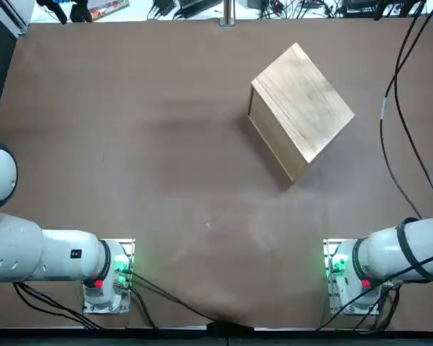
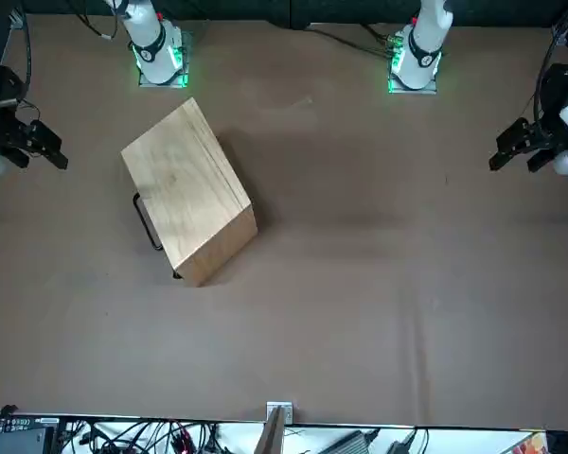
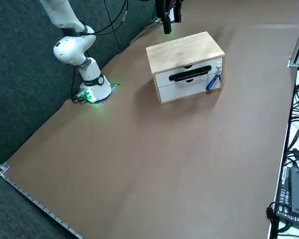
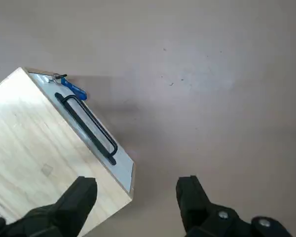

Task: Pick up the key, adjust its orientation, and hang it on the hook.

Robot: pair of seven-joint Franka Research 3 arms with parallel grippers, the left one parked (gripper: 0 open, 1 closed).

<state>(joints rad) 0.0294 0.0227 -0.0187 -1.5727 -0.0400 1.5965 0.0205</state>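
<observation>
Nearest the robot's base edge, the right arm (image 1: 400, 256) stands on the table (image 1: 166, 238), nearer that edge than the wooden box (image 1: 303, 108). The right gripper (image 4: 137, 190) is raised off to the robot's right of the box — its two fingers (image 4: 78, 202) apart, nothing between them. The box's white front (image 3: 189, 87) faces away from the robot and to its right, with a black handle (image 3: 190, 73). Beside that handle, the key (image 3: 213, 82) hangs tilted against the front — blue head down, metal end up.
</observation>
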